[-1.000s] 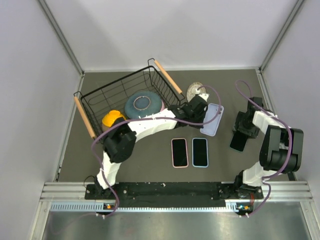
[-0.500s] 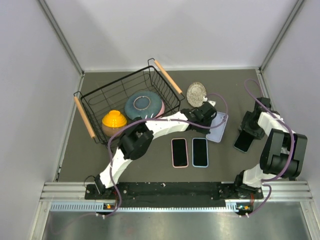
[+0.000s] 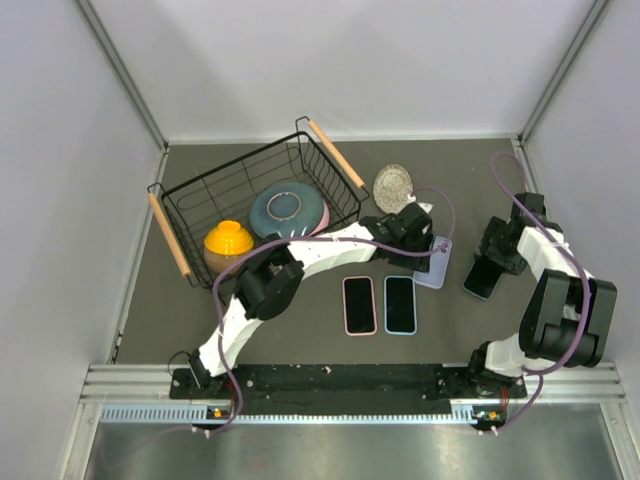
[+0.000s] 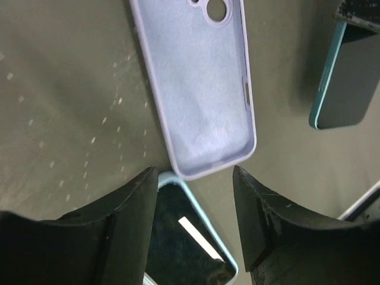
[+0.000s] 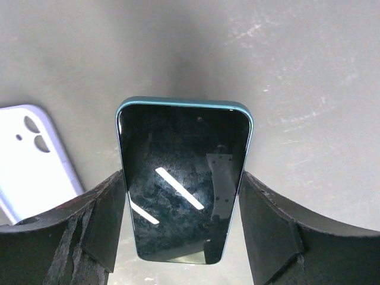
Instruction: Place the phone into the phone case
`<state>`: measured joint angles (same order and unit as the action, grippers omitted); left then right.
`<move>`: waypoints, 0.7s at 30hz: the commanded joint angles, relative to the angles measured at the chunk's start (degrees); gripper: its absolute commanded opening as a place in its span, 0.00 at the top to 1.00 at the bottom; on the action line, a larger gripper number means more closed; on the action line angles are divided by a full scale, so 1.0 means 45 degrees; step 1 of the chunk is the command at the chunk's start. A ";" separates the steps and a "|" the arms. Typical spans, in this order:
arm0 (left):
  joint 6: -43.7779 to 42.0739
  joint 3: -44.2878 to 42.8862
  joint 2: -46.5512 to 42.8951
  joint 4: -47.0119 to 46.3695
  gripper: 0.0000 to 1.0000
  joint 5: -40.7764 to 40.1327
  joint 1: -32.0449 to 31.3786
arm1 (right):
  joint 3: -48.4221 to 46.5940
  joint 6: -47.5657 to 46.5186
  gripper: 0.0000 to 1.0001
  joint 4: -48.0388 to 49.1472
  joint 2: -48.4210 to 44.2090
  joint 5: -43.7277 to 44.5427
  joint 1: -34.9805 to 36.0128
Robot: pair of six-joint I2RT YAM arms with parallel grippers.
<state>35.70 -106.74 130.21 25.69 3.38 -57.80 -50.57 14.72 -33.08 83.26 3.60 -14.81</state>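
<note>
Right now the lavender phone case (image 4: pixel 199 77) lies empty, hollow side up, beneath the left gripper (image 4: pixel 196 178), whose jaws are spread. Nearby, the right gripper (image 5: pixel 183 202) pinches the teal phone (image 5: pixel 183 172). The wire basket (image 3: pixel 230 175) holds an orange bowl (image 3: pixel 228 240) and a blue dish (image 3: pixel 287 208).

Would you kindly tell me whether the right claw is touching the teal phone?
Touching. The right wrist view shows the teal phone wedged in the right claw, each long edge pressed flush against a finger with no gap.
</note>
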 commanded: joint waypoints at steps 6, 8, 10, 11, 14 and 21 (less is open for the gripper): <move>-0.0591 0.2916 -0.5456 -0.2056 0.38 -0.0457 0.0013 | -0.0852 0.0264 0.43 -0.0011 -0.1061 -0.2498 0.0594; -0.0571 0.3675 -0.6101 -0.2368 0.37 -0.0516 0.0013 | -0.1086 0.0303 0.43 -0.0110 -0.1101 -0.2750 0.1023; -0.0590 0.4166 -0.6941 -0.2486 0.37 -0.0633 0.0012 | -0.1262 0.0342 0.43 -0.0110 -0.1120 -0.2985 0.1355; -0.0610 0.4652 -0.7176 -0.2526 0.36 -0.0633 0.0013 | -0.1456 0.0458 0.43 -0.0071 -0.1101 -0.3141 0.1763; -0.0785 0.5765 -0.8365 -0.2837 0.26 -0.1179 0.0013 | -0.1692 0.0867 0.43 0.0318 -0.0925 -0.3589 0.2467; -0.0825 0.7312 -0.9853 -0.2741 0.11 -0.1766 0.0013 | -0.1576 0.1651 0.44 0.2076 0.0050 -0.4842 0.3192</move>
<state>32.82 -76.40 90.11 14.70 -2.37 -57.78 -55.27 19.64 -30.30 81.43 -13.98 -1.85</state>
